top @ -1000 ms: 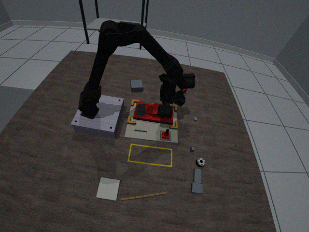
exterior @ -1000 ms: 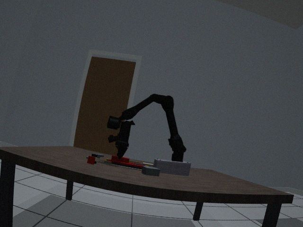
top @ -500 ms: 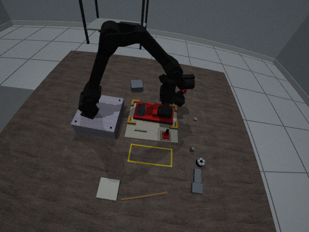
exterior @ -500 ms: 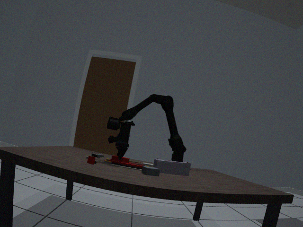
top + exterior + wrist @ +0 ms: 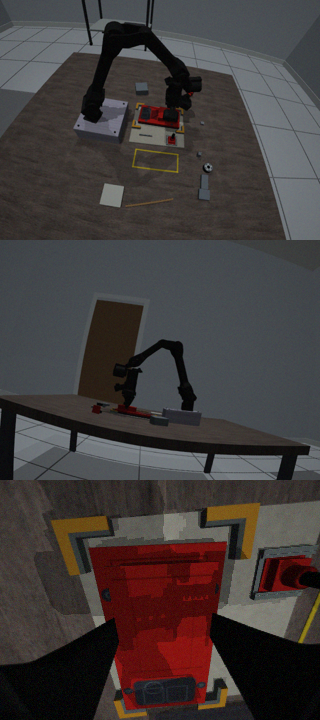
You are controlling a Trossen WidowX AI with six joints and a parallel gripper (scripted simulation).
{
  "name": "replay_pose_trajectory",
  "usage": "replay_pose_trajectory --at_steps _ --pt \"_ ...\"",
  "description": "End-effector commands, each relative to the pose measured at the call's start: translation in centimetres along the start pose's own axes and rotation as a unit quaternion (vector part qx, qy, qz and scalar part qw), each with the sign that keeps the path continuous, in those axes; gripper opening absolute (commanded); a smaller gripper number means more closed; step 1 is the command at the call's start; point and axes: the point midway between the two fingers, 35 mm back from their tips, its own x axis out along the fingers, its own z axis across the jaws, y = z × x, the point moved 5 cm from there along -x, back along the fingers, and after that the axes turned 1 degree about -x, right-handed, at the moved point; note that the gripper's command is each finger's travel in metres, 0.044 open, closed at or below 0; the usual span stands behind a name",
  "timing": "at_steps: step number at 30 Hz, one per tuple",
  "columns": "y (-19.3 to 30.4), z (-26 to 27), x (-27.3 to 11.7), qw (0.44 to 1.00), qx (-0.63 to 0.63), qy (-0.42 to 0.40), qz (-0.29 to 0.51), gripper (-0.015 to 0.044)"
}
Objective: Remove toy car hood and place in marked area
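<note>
1 tool (image 5: 171, 115) (image 5: 126, 406) (image 5: 163, 618) — closed on 1 red hood (image 5: 167, 597) — 4 yellow corner brackets (image 5: 136, 126) (image 5: 250, 522).

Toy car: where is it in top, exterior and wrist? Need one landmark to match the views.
Top: red toy car near the centre, right of the lilac block, partly hidden by the pincer.
Exterior: lower left of centre, under the pincer, left of the lilac block.
Wrist: centre, running top to bottom.
Shared landmark: orange corner brackets around the car.
</note>
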Motion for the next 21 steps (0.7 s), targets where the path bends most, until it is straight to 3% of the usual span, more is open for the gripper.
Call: replay_pose_trajectory --at_steps 1,4,21 --pt "0.0 0.0 -0.3 1.000 0.000 0.000 0.000 0.0065" --pt "0.0 0.0 -0.5 1.000 0.000 0.000 0.000 0.0000" --pt "0.0 0.0 -1.6 1.000 0.000 0.000 0.000 0.0000"
